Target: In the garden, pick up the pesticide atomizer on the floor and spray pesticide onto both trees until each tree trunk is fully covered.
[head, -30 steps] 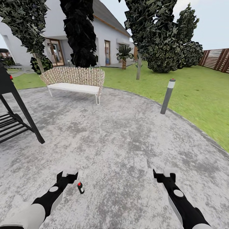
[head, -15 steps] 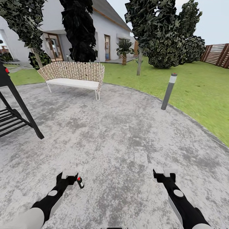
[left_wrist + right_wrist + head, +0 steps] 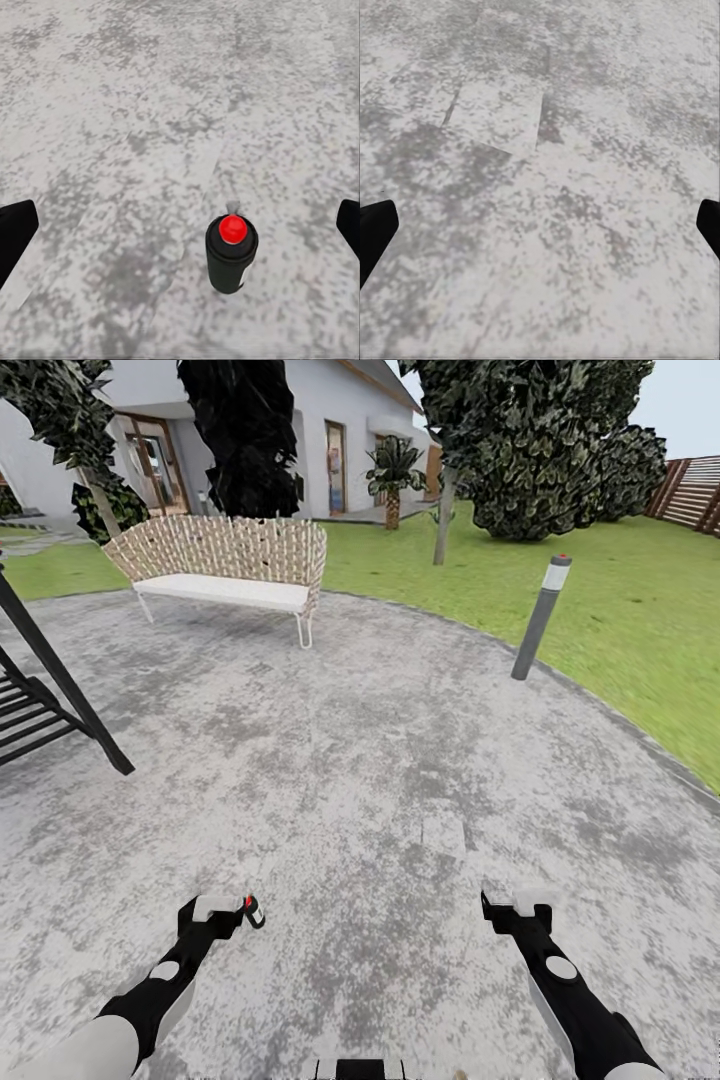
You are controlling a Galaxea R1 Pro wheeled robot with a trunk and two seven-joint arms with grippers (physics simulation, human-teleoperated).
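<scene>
Small dark spray can with a red top standing straight up on the grey stone floor. Long way of it: up and down, red top to the sky. Sits just beside the left hand, a little to the inner side of it, toward the middle of the robot. Not touching, as far as can be told.

From the left wrist, same can right out in front, between the 2 black finger tips at the edges, a bit nearer 1 of them. Left hand spread wide, holding nothing.

Right hand well apart from the can, far over on the other side. Also spread wide, with bare floor in front of it. Nothing held there either.

So: a job for the left arm, much the nearer of the 2. Needs a small slide toward the can to get it midway between the fingers, then a push forward and a squeeze around the dark body, below the red top. Easy to knock over if bumped from the side, by the look of it.

Tree trunk far off across the grass.
</scene>
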